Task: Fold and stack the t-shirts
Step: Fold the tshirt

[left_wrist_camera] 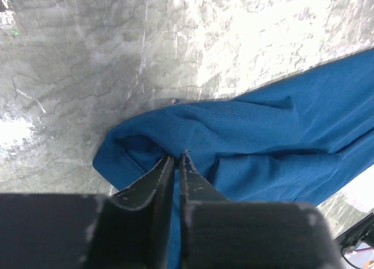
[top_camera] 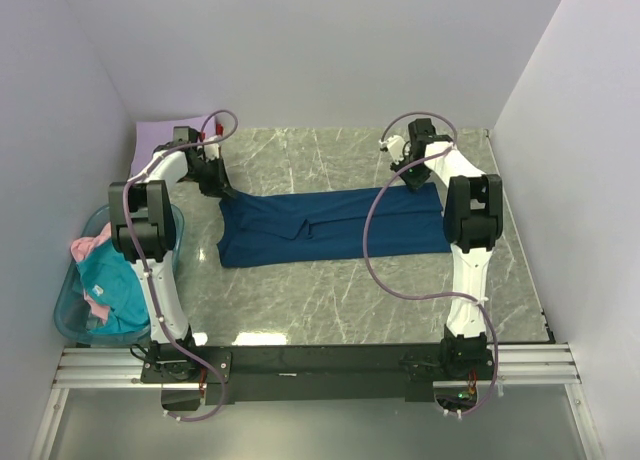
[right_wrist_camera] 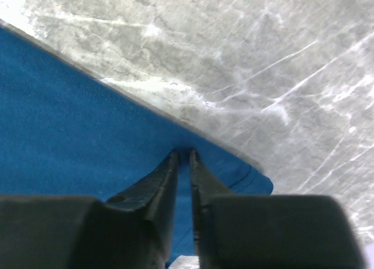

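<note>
A dark blue t-shirt (top_camera: 330, 225) lies as a long band across the middle of the marble table. My left gripper (top_camera: 215, 185) is at the band's far left corner. In the left wrist view that gripper (left_wrist_camera: 177, 158) is shut on a bunched fold of the blue cloth (left_wrist_camera: 263, 140). My right gripper (top_camera: 413, 177) is at the far right corner. In the right wrist view it (right_wrist_camera: 183, 155) is shut on the hem of the blue shirt (right_wrist_camera: 70, 117), close to its corner. A lavender t-shirt (top_camera: 160, 135) lies flat at the back left, with a bit of red cloth (top_camera: 217, 130) beside it.
A translucent blue basket (top_camera: 62, 315) stands on the table at its left edge and holds a teal shirt (top_camera: 115, 285) and a pink one (top_camera: 88, 248). White walls close in the table on three sides. Bare marble (top_camera: 330, 300) lies between the shirt and the arm bases.
</note>
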Controlling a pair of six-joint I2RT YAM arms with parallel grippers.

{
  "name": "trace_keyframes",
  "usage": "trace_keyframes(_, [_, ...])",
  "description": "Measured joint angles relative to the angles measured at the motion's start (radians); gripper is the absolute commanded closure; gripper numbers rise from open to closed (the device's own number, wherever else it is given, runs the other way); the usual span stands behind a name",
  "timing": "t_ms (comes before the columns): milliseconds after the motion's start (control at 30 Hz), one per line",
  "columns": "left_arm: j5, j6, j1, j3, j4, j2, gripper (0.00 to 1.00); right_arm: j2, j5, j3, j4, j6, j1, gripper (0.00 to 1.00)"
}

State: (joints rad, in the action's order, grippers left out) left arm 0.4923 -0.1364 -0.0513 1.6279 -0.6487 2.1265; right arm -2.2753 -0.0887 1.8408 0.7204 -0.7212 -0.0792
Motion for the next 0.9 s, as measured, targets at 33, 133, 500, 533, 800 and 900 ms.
trace_keyframes(33, [-0.001, 0.0, -0.001, 0.0, 0.001, 0.0, 0.92, -0.001, 0.003, 0.001, 0.0, -0.004, 0.0, 0.84])
trace_keyframes(133, [-0.007, 0.0, -0.003, 0.0, 0.001, 0.0, 0.99, -0.003, 0.015, 0.002, 0.0, -0.011, -0.003, 0.98])
trace_keyframes(500, [-0.043, -0.013, -0.04, -0.018, 0.01, 0.0, 0.99, -0.008, 0.07, 0.005, -0.004, -0.009, -0.005, 1.0])
trace_keyframes(533, [-0.046, -0.015, -0.043, -0.021, 0.009, 0.0, 0.99, -0.008, 0.073, 0.005, -0.005, -0.009, -0.005, 1.0])
trace_keyframes(800, [-0.063, -0.019, -0.045, -0.029, 0.01, 0.01, 0.99, -0.009, 0.083, 0.005, -0.006, -0.008, -0.002, 1.0])
trace_keyframes(900, [-0.063, -0.019, -0.045, -0.029, 0.013, 0.024, 0.99, -0.009, 0.087, 0.005, -0.007, -0.006, -0.001, 1.0])
